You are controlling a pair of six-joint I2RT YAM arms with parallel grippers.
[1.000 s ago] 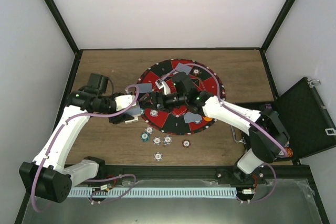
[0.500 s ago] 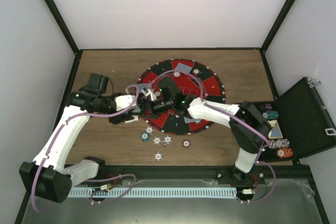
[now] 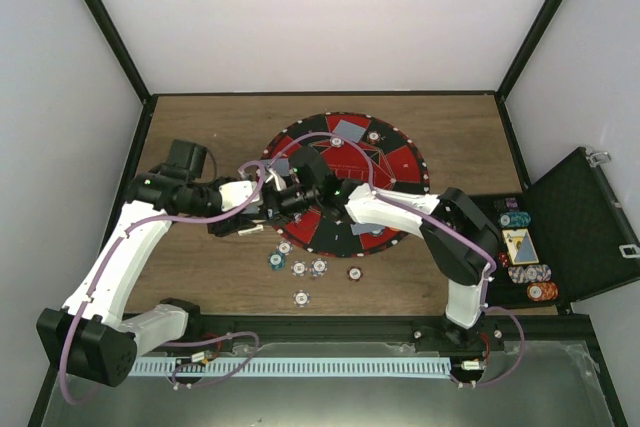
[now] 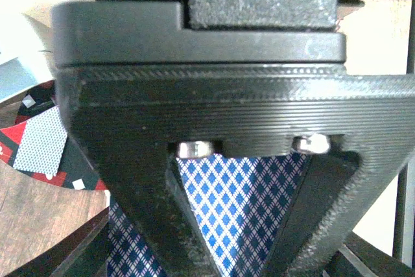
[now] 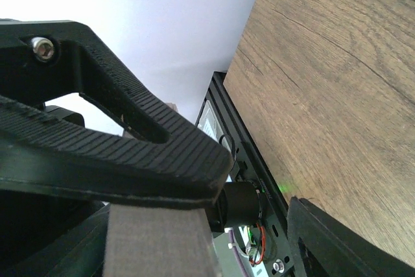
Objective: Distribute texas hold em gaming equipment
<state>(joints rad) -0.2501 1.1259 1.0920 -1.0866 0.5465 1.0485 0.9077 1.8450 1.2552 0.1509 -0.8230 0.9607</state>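
Blue-and-white diamond-patterned card (image 4: pixel 241 202) sits clenched in the left pincer (image 4: pixel 243 261); whether the right pincer (image 3: pixel 285 197) grips, I cannot tell.

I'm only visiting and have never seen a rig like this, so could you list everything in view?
table: one, brown wood, under everything
round mat: one, red and black, table centre
case: one, black, open, right edge
chip stacks: several, mixed colours, inside case
loose chips: six, mixed colours, table before mat
card on mat: at least one, grey-blue, far edge
held cards: count unclear, blue-checked, in left gripper
left gripper: one, black, shut on held cards
right gripper: one, black, open, beside left gripper
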